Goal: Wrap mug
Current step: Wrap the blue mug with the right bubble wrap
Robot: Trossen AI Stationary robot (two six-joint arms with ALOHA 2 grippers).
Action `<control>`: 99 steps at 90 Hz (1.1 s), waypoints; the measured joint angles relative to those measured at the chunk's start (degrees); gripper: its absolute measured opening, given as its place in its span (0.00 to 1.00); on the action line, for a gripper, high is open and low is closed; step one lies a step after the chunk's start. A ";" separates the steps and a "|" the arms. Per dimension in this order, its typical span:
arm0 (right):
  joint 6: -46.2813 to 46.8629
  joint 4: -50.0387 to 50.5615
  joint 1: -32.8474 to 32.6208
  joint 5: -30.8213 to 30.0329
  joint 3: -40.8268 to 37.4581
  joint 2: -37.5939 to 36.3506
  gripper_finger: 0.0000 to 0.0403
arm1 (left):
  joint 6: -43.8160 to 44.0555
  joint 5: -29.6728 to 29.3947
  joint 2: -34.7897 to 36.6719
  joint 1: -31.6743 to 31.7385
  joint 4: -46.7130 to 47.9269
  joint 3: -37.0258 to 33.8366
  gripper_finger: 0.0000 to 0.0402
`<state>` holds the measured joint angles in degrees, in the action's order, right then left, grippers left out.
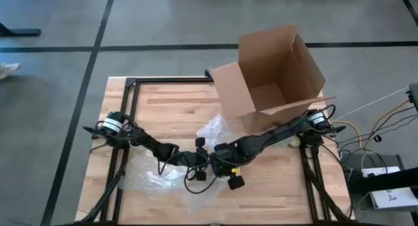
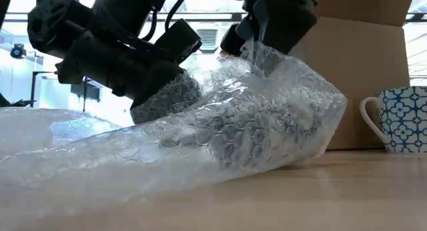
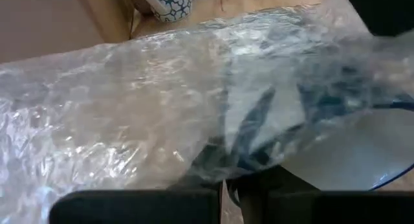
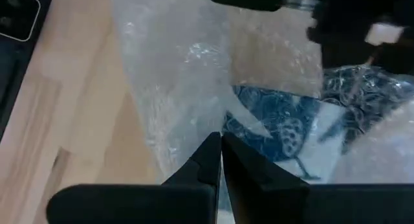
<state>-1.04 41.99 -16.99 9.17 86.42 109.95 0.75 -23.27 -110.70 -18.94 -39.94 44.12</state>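
- High view: two dark arms meet at the front middle of the wooden bench [image 1: 163,98]. The left gripper [image 1: 196,162] and right gripper [image 1: 225,168] sit close together over a sheet of bubble wrap [image 1: 219,129]. One open cardboard box [image 1: 277,72] stands at the far right. No mug can be made out from up here.
- Low view: the bubble wrap [image 2: 253,124] is humped over something bulky, with both grippers pressing in from above. This view shows a second, bare mug [image 2: 400,119], white with a blue pattern, standing upright on the bench just in front of the box [image 2: 360,64], apart from the bundle.
- Left wrist view: the wrap [image 3: 162,114] fills the picture, with dark blue shapes behind it, probably the wrapped mug. The left fingers [image 3: 155,201] look drawn together on the wrap's edge. The bare mug [image 3: 169,2] shows beyond.
- Right wrist view: the right fingers [image 4: 220,162] are closed, pinching the wrap [image 4: 174,68]. Beneath it lies a blue-patterned mug [image 4: 284,130], covered.
- Count: two mugs, one box, one sheet, two grippers.
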 joint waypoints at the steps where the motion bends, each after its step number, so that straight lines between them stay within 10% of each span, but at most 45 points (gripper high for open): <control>1: 0.00 -0.38 0.00 0.01 -0.26 0.00 0.00 | 0.00 0.00 -0.01 0.00 0.00 0.00 0.01; 56: -0.09 -14.24 1.20 6.34 -11.19 -0.39 0.00 | -0.74 -0.41 -0.01 0.00 -0.76 0.00 0.01; 99: 1.96 -1.09 2.03 5.14 -3.89 -2.05 0.00 | -0.25 -0.64 -0.02 0.09 -0.66 -0.04 0.01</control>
<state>0.93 40.90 -14.96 14.31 82.53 107.90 0.50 -23.91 -110.72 -18.85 -40.60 44.07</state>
